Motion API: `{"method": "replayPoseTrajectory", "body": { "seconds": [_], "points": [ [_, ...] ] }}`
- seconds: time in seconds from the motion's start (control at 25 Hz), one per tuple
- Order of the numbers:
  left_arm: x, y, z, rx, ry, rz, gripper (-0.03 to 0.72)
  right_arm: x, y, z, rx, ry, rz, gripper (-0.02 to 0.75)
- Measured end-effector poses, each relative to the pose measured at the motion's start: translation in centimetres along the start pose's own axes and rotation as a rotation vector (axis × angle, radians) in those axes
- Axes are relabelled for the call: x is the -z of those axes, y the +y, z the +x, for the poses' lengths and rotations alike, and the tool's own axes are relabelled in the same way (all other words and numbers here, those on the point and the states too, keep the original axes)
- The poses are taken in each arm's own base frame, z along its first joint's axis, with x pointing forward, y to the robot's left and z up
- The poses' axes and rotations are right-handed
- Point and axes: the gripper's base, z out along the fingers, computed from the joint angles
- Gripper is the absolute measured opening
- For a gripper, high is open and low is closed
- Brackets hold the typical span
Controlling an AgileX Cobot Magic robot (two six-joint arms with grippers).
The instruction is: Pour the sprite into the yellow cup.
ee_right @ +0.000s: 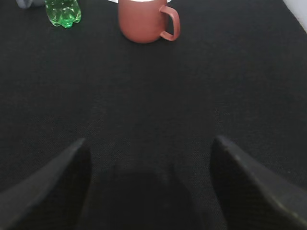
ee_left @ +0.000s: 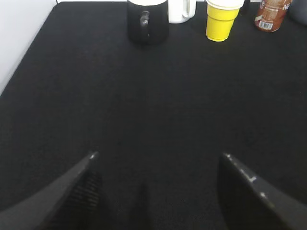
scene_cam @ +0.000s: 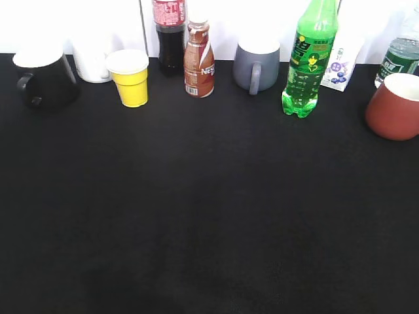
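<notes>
Sprite: the green bottle (scene_cam: 309, 59) stands upright at the back of the black table (scene_cam: 209, 216), right of centre, well ahead of the right gripper (ee_right: 148, 158) and off to its left; nothing touches it.
Yellow cup: the cup (scene_cam: 130, 78) stands upright in the back row on the left, well apart from the left gripper (ee_left: 158, 165), ahead and to its right.
Left gripper: fingers spread wide, high over bare cloth, holding nothing.
Right gripper: fingers spread wide too, holding nothing.
Count: four bottles in the row — the sprite, a cola bottle (scene_cam: 169, 33), a brown drink bottle (scene_cam: 199, 60), a dark-green bottle (scene_cam: 399, 55); five drinking vessels — yellow cup, black mug (scene_cam: 44, 80), white mug (scene_cam: 91, 60), grey mug (scene_cam: 256, 65), red-brown mug (scene_cam: 395, 106); one small carton (scene_cam: 342, 62).
Cut off: the sprite's cap and the cola's top run out of frame; the carton sits partly behind the sprite; neither arm shows in the exterior view.
</notes>
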Motion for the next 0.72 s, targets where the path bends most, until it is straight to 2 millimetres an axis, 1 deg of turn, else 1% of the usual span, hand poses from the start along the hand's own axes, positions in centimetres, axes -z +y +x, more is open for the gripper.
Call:
{"method": "replayPoseTrajectory", "body": {
  "seconds": [0.72],
  "points": [
    [0.00, 0.00, 0.00, 0.000, 0.000, 0.000, 0.566, 0.00, 0.02, 0.00, -0.001, 0.000, -0.003, 0.587]
  ]
}}
